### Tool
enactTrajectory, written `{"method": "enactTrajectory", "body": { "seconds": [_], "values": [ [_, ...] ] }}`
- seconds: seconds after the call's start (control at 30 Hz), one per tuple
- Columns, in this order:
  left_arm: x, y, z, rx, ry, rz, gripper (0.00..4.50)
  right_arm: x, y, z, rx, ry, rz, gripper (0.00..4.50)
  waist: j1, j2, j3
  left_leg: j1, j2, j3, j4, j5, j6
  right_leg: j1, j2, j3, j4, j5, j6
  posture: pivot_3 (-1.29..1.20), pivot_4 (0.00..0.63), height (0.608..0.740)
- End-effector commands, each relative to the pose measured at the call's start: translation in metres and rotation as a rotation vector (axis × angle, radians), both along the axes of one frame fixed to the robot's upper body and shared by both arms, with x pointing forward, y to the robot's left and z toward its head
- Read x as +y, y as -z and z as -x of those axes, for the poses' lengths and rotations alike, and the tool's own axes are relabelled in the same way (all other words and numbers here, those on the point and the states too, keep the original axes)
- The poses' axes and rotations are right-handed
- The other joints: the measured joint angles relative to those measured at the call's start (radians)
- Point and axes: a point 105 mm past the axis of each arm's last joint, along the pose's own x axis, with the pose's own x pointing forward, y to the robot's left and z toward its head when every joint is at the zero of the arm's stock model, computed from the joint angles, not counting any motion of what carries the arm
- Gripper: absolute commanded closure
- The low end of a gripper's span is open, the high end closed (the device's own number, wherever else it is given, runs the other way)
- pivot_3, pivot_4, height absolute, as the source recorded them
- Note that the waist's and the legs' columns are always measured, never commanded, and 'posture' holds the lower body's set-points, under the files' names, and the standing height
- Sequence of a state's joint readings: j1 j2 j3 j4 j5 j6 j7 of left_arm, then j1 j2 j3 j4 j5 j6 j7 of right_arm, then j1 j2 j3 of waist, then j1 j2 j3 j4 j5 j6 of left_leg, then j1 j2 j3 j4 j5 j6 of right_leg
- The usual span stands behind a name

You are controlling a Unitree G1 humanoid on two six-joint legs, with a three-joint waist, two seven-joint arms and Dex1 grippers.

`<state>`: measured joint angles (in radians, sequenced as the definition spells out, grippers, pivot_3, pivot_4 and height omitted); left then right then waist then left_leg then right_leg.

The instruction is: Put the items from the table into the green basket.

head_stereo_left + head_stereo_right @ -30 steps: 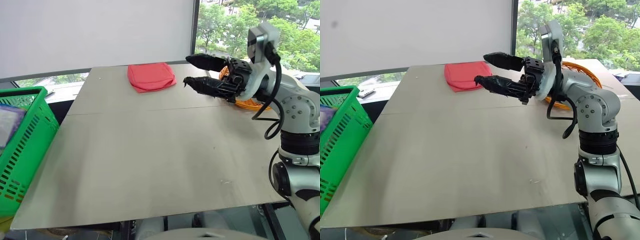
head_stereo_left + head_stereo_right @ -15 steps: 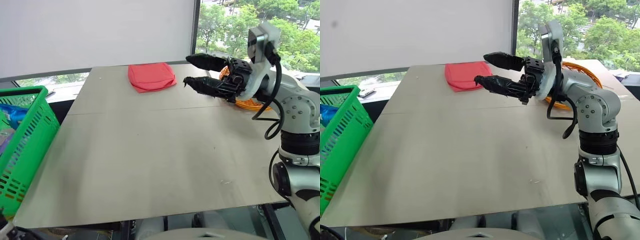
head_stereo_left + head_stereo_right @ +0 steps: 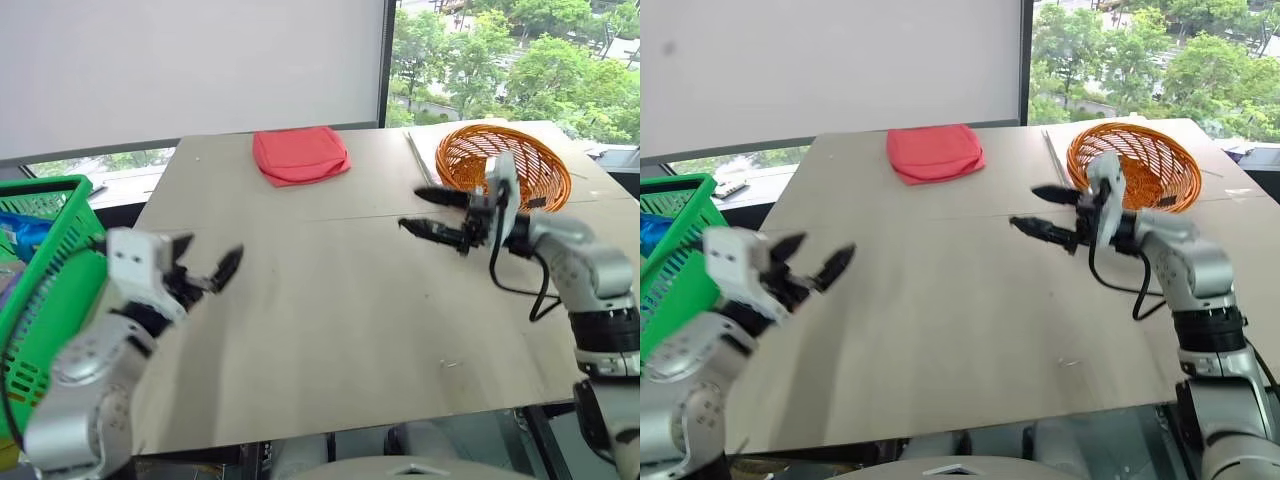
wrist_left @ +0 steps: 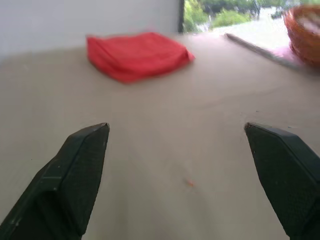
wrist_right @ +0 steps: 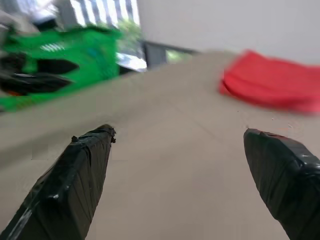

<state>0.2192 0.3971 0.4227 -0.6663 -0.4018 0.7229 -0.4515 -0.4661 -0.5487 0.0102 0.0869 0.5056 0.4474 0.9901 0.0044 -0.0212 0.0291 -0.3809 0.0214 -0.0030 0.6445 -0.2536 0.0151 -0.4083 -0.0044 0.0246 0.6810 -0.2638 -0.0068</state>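
Both grippers hang over the table (image 3: 330, 330) with fingers spread, holding nothing: left gripper (image 3: 205, 268) near the green basket (image 3: 45, 290), right gripper (image 3: 432, 212) beside the orange basket (image 3: 505, 160). Something blue (image 3: 25, 232) lies inside the green basket. A red cloth (image 3: 300, 155) lies at the far edge.

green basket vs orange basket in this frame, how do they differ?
The bright green plastic basket has tall slotted sides; the round orange wicker basket is a shallow woven bowl. The green one sits off the left edge of the pale beige table, beside it; the orange one rests at the table's far right corner. Something blue shows inside the green one; the orange one looks empty. Both are open-topped.
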Motion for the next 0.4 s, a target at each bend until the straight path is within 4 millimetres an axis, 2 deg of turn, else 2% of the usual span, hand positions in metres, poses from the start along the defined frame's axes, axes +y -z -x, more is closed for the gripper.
{"method": "enactTrajectory", "body": {
  "seconds": [0.03,0.1,0.23,0.4],
  "values": [
    [-0.008,0.018,0.008,0.010,0.006,-0.022,0.06,-0.016,0.018,-0.004,-0.075,0.079,0.068,0.00,-0.002,0.001,0.000,0.000,0.001,0.000,0.001,0.000,0.000,0.000,0.001,0.001,0.000,0.000,0.000,0.00,0.000,0.740],
    [-0.010,0.027,0.013,0.024,0.020,-0.027,0.06,-0.023,0.034,0.000,-0.062,0.104,0.087,0.00,-0.008,0.002,0.000,0.001,0.001,0.000,0.002,0.000,0.000,0.002,0.005,0.001,0.000,0.000,0.000,0.00,0.000,0.740],
    [-0.016,0.031,0.016,0.016,0.049,-0.017,0.06,-0.030,0.055,0.008,-0.047,0.122,0.118,0.00,-0.017,0.003,0.000,0.003,0.001,-0.001,0.005,0.000,0.000,0.005,0.007,0.001,0.000,0.000,0.000,-0.02,0.000,0.740],
    [-0.023,0.034,0.015,0.003,0.081,-0.034,0.06,-0.031,0.061,0.014,-0.043,0.130,0.111,0.00,-0.023,0.003,0.000,0.006,0.001,0.001,0.005,0.000,0.000,0.008,0.010,0.003,-0.001,0.000,0.001,-0.03,0.000,0.740]
  ]
}}
